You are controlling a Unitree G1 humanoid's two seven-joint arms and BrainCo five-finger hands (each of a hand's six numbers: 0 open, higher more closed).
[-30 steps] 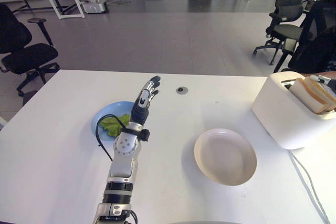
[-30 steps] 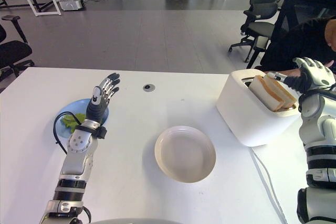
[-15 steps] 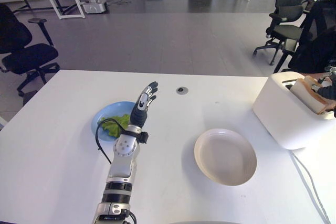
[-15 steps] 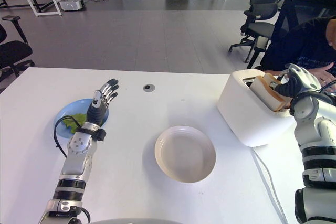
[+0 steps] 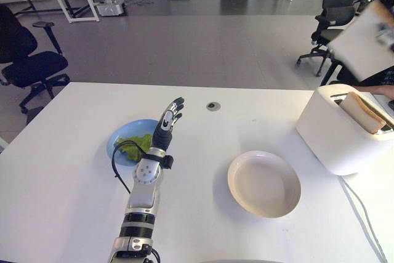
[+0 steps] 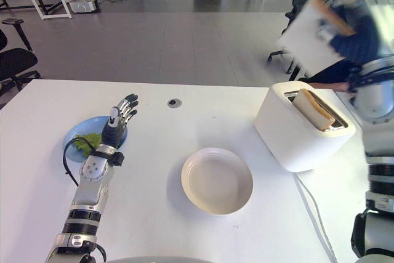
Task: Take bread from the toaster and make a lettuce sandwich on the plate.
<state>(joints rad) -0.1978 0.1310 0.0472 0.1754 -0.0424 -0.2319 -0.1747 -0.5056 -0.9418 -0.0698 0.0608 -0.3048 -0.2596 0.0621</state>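
Two plates sit on the white surface [image 5: 61,201] before me. The nearer one is a bare cream plate [image 5: 265,183]. Further back on the left, a blue plate [image 5: 114,140] carries one lettuce leaf [image 5: 132,146]. My left hand [image 5: 167,124] hovers over the blue plate's right edge, fingers stretched out, holding nothing. On the right stands one white toaster [image 5: 335,137] with one bread slice [image 5: 363,112] leaning in its slot. A second slice [image 6: 311,38] is up in the air above the toaster, gripped by my right hand [image 6: 362,23], though both are blurred. One round grommet [image 5: 213,106] lies mid-surface, and at least two office chairs [image 5: 335,10] stand beyond.
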